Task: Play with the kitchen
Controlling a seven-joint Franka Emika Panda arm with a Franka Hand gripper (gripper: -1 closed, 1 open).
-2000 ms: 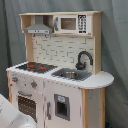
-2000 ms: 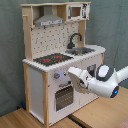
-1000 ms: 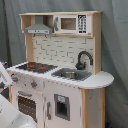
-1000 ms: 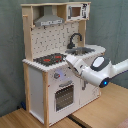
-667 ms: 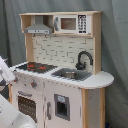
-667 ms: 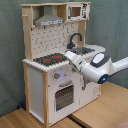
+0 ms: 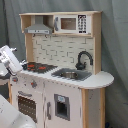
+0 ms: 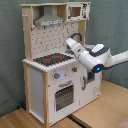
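From my station I see the kitchen (image 7: 60, 75) standing upright on a wooden floor (image 8: 100, 112) against a grey curtain backdrop (image 7: 112, 45), filling most of both exterior views. In the second exterior view the arm (image 8: 95, 56) reaches in from the second exterior view's right, its white body with a blue light angled up and toward the second exterior view's left, and its end (image 8: 71, 45) is raised in front of the black stovetop (image 8: 52, 59), well out from the pegboard back (image 8: 52, 40) and in front of the black faucet (image 8: 76, 36). The jaws are apart, though the end of the arm shows only as a white shape. In the first exterior view the same arm appears at the first exterior view's left edge as a white block (image 7: 10, 60) raised in front of the stovetop's near corner, with the red burners (image 7: 36, 66) just beside it. The grey sink (image 7: 70, 75) lies next to the stovetop, the hood (image 7: 39, 27) hangs above the burners, and the microwave (image 7: 72, 22) sits in the top shelf. The oven door (image 8: 64, 96) below the knobs (image 8: 57, 76) looks closed.
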